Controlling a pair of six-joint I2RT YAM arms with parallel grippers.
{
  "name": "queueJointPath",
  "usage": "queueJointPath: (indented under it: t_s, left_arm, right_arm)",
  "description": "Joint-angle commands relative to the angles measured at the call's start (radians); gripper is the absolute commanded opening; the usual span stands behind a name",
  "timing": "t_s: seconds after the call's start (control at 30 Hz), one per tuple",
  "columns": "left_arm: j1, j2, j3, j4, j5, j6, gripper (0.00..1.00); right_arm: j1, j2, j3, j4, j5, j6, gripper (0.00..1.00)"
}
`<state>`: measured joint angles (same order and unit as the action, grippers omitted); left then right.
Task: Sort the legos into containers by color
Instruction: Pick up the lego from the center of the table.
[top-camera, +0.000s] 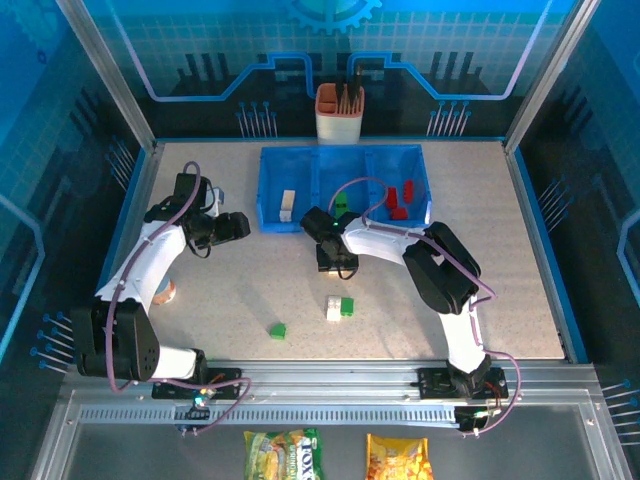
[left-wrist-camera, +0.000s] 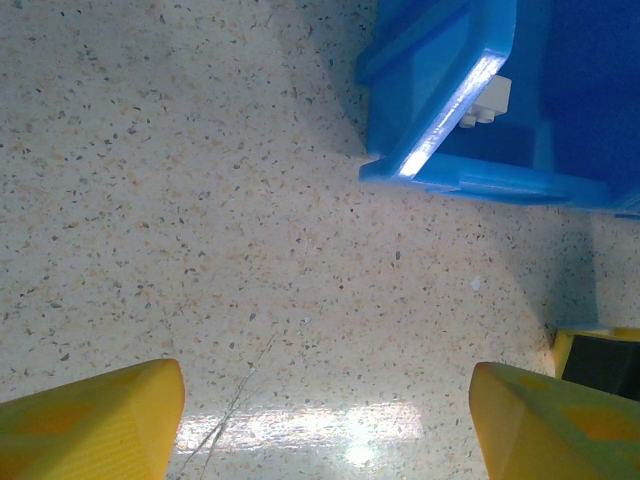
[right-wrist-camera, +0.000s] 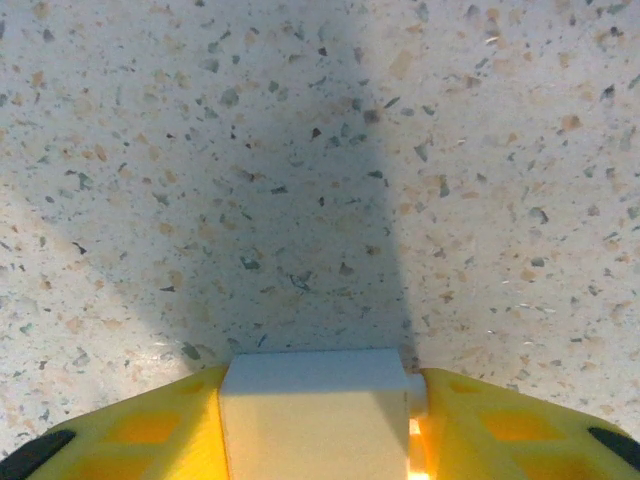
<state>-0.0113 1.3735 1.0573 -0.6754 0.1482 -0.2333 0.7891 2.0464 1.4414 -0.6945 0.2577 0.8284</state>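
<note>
In the right wrist view a cream lego (right-wrist-camera: 315, 415) sits clamped between my yellow fingers (right-wrist-camera: 150, 430), just above the speckled table. My right gripper (top-camera: 335, 260) hangs in front of the blue containers tray (top-camera: 270, 215). Its left compartment holds a cream lego (top-camera: 288, 203), the middle a green one (top-camera: 341, 203), the right red ones (top-camera: 400, 197). On the table lie a cream lego (top-camera: 333, 310) touching a green one (top-camera: 347, 305), and another green lego (top-camera: 277, 330). My left gripper (top-camera: 238, 225) stands open left of the tray, nothing between its fingers (left-wrist-camera: 90, 420); the tray's corner (left-wrist-camera: 440, 150) lies ahead of it.
An orange-and-white cup (top-camera: 340, 112) stands behind the tray. Two snack packets (top-camera: 285, 455) lie below the rail at the near edge. A small orange ring (top-camera: 165, 292) lies by the left arm. Blue walls close in both sides.
</note>
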Motion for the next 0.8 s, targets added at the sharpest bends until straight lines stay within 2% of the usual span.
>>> queueJointPath:
  t_s: [0.0, 0.27, 0.77]
  left_arm:
    - [0.008, -0.008, -0.01, -0.01, 0.019, 0.013, 0.76]
    - [0.009, -0.016, -0.01, -0.01, 0.017, 0.014, 0.76]
    - [0.008, -0.025, -0.01, -0.009, 0.019, 0.013, 0.76]
  right_arm:
    - [0.03, -0.022, 0.033, -0.051, -0.016, -0.005, 0.48]
    - [0.055, -0.001, 0.149, -0.079, -0.013, -0.027, 0.48]
    - [0.078, 0.139, 0.488, -0.053, 0.014, -0.09, 0.49]
